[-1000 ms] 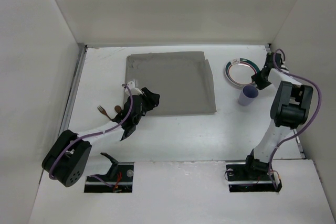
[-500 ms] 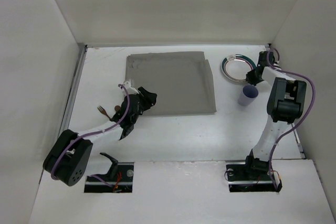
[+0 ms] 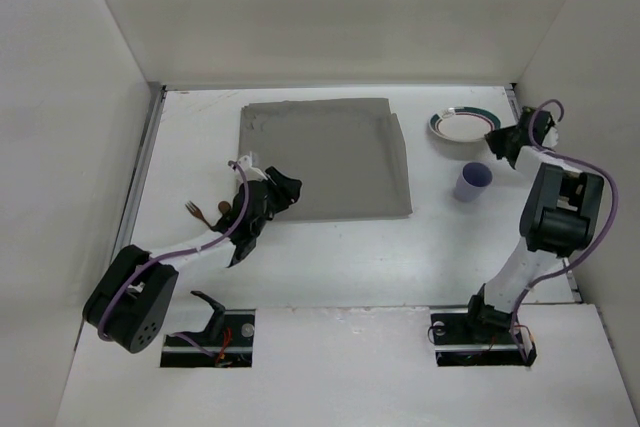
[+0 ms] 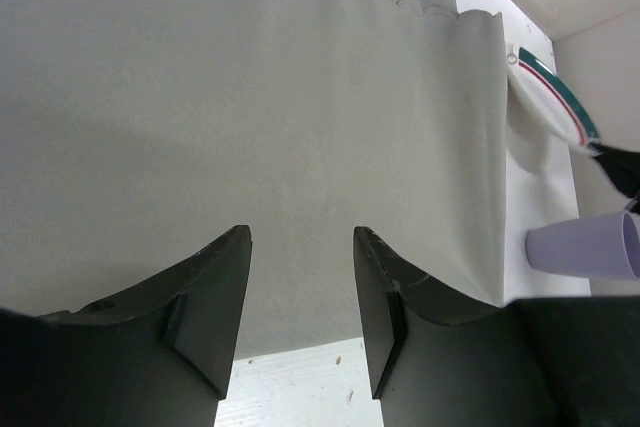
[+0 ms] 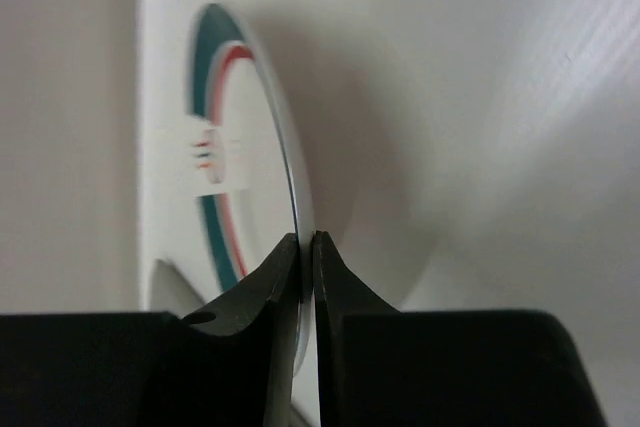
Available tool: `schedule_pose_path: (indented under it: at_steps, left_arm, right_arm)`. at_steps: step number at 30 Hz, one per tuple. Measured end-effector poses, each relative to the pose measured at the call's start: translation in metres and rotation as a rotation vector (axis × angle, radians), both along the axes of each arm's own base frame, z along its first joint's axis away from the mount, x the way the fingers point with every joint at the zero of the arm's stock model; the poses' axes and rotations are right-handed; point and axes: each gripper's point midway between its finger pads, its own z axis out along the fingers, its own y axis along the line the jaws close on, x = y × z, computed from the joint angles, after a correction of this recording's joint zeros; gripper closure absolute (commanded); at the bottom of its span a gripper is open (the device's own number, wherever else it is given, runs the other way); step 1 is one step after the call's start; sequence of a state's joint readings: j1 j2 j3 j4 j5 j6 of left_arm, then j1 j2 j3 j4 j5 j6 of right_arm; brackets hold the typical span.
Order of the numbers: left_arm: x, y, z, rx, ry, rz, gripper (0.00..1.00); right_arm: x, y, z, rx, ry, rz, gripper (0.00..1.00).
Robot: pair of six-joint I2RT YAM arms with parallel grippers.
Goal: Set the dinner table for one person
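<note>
A white plate (image 3: 456,123) with a green and red rim band is at the back right of the white dinner table (image 3: 330,257). My right gripper (image 3: 497,141) is shut on its right rim and holds it tilted; in the right wrist view the plate's rim (image 5: 285,162) runs edge-on between my fingers. A lilac cup (image 3: 472,182) stands just in front of the plate. A grey cloth mat (image 3: 322,157) lies at the middle back. My left gripper (image 3: 282,190) is open and empty over the mat's front left corner (image 4: 300,147). A fork (image 3: 200,212) lies left of it.
White walls close in the table on the left, back and right. Metal rails (image 3: 140,172) run along the side edges. The plate (image 4: 550,97) and cup (image 4: 585,247) also show at the right of the left wrist view.
My right gripper has moved toward the back and lifted the plate's rim, so the plate went from flat to tilted. The left arm has barely moved.
</note>
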State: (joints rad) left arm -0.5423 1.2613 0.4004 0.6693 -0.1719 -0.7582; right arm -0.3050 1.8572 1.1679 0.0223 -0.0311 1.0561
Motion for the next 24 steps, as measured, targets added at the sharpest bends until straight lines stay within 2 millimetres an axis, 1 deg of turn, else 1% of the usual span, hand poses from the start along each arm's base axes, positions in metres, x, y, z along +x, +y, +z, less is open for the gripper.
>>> schedule_pose_path:
  at_steps: [3, 6, 10, 13, 15, 17, 18, 20, 22, 24]
  left_arm:
    - [-0.001, -0.001, 0.000, 0.003, -0.001, -0.004, 0.57]
    - [-0.001, -0.001, 0.000, 0.009, -0.003, -0.008, 0.57]
    - [-0.001, -0.001, 0.000, 0.017, -0.006, -0.007, 0.57]
    - [0.000, 0.001, 0.000, 0.019, -0.007, -0.001, 0.57]
    - [0.002, 0.004, -0.001, 0.021, -0.007, 0.008, 0.57]
    - [0.005, 0.009, 0.000, 0.023, -0.009, 0.026, 0.57]
    - [0.006, 0.013, 0.000, 0.025, -0.012, 0.038, 0.57]
    - [0.006, 0.020, 0.002, 0.028, -0.022, 0.059, 0.57]
    - [0.007, 0.027, 0.006, 0.033, -0.035, 0.083, 0.58]
    - [0.008, 0.034, 0.011, 0.042, -0.053, 0.108, 0.59]
  right_arm:
    - [0.002, -0.008, 0.038, -0.012, -0.092, -0.005, 0.99]
    - [0.006, -0.003, 0.077, -0.023, -0.191, 0.022, 0.99]
    - [0.004, 0.020, 0.130, -0.039, -0.313, 0.092, 0.99]
    - [0.000, 0.051, 0.165, -0.046, -0.411, 0.169, 0.99]
    - [-0.008, 0.086, 0.180, -0.042, -0.466, 0.239, 0.98]
    - [-0.016, 0.131, 0.183, -0.023, -0.496, 0.335, 0.98]
    - [-0.021, 0.157, 0.182, -0.010, -0.506, 0.392, 0.98]
    - [-0.033, 0.214, 0.173, 0.026, -0.504, 0.517, 0.98]
    - [-0.050, 0.268, 0.155, 0.066, -0.480, 0.640, 0.98]
    - [-0.067, 0.317, 0.133, 0.104, -0.437, 0.756, 0.98]
